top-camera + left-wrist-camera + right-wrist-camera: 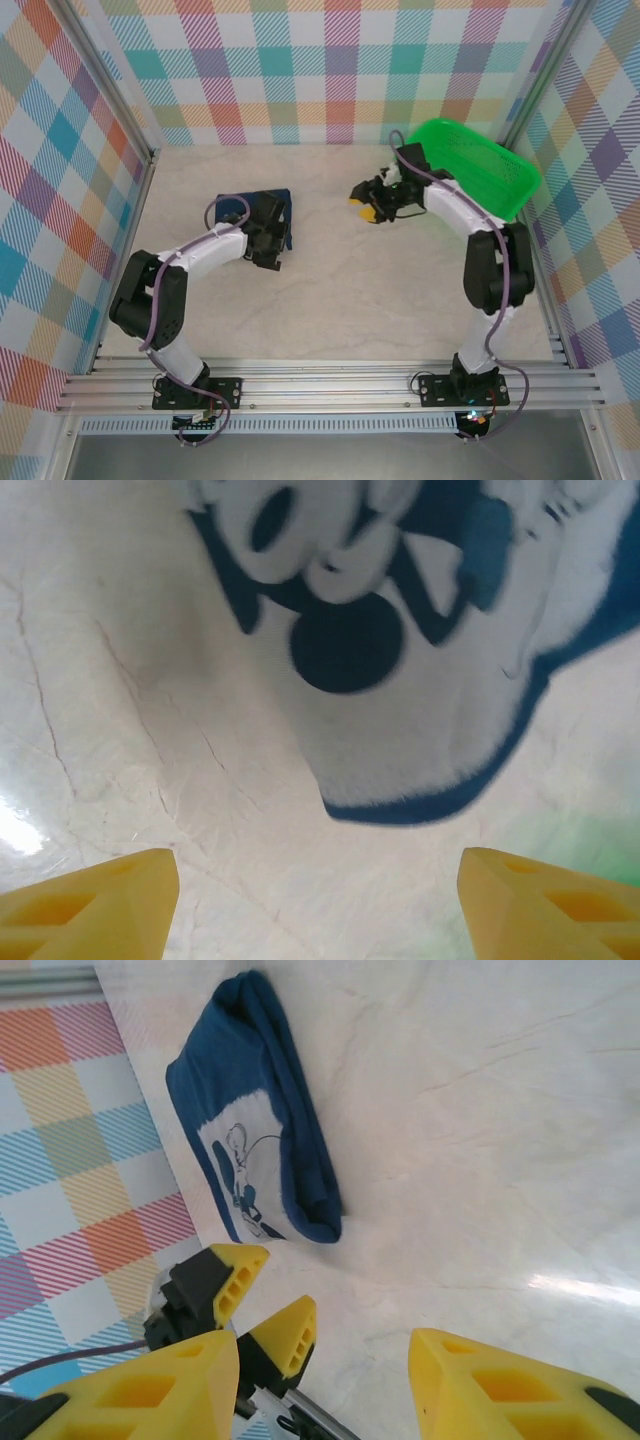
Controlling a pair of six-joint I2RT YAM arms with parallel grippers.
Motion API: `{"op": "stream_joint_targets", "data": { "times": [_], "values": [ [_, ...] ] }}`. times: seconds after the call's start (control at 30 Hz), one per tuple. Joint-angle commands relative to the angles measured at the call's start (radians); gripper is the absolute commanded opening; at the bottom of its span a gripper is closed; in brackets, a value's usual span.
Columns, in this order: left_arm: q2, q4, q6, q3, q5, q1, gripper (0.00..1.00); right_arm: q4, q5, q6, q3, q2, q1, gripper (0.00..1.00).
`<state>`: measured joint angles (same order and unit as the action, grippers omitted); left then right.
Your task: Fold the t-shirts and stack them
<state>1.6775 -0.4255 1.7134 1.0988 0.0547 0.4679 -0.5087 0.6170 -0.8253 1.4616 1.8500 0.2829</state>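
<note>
A dark navy t-shirt (272,203) lies folded into a small rectangle on the table, left of centre, with its white and pale-blue print facing up. In the right wrist view the t-shirt (262,1110) lies at the top left. My left gripper (268,250) hangs at the shirt's near edge. Its yellow fingers stand wide apart and open, with nothing between them. The left wrist view looks straight down on the t-shirt (345,645) print, above the left gripper (320,910). My right gripper (372,205) hovers open over bare table near the basket. The right gripper (320,1390) holds nothing, and past it shows the left gripper (288,1276).
A green mesh basket (470,160) stands at the back right, just behind the right arm's wrist. Plaid walls close in the marble-patterned table (340,300) on three sides. An aluminium rail runs along the near edge.
</note>
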Motion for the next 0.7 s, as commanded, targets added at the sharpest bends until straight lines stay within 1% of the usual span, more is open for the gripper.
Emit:
{"op": "stream_joint_targets", "data": {
  "times": [0.0,0.07,0.13,0.2,0.27,0.4,0.57,0.67],
  "values": [
    [0.027,0.11,0.237,0.003,0.123,0.0,0.73,-0.013,0.016,0.075,-0.084,-0.06,-0.013,0.49],
    [0.044,0.132,0.27,-0.002,0.164,-0.001,0.72,-0.029,0.019,0.095,-0.118,-0.098,-0.025,0.49],
    [0.067,0.14,0.278,0.006,0.18,-0.007,0.71,-0.035,0.027,0.101,-0.148,-0.127,-0.033,0.49],
    [0.105,0.182,0.275,0.016,0.155,-0.013,0.66,-0.038,0.03,0.102,-0.18,-0.151,-0.04,0.49],
    [0.134,0.187,0.274,0.027,0.147,-0.014,0.63,-0.04,0.031,0.102,-0.205,-0.17,-0.047,0.49],
    [0.186,0.185,0.28,0.053,0.152,-0.029,0.6,-0.033,0.039,0.103,-0.241,-0.185,-0.059,0.48],
    [0.246,0.079,0.257,0.137,0.155,-0.088,0.58,-0.014,0.05,0.092,-0.281,-0.181,-0.057,0.45],
    [0.278,0.067,0.255,0.153,0.157,-0.145,0.54,-0.011,0.046,0.088,-0.301,-0.194,-0.058,0.45]
  ]
}}
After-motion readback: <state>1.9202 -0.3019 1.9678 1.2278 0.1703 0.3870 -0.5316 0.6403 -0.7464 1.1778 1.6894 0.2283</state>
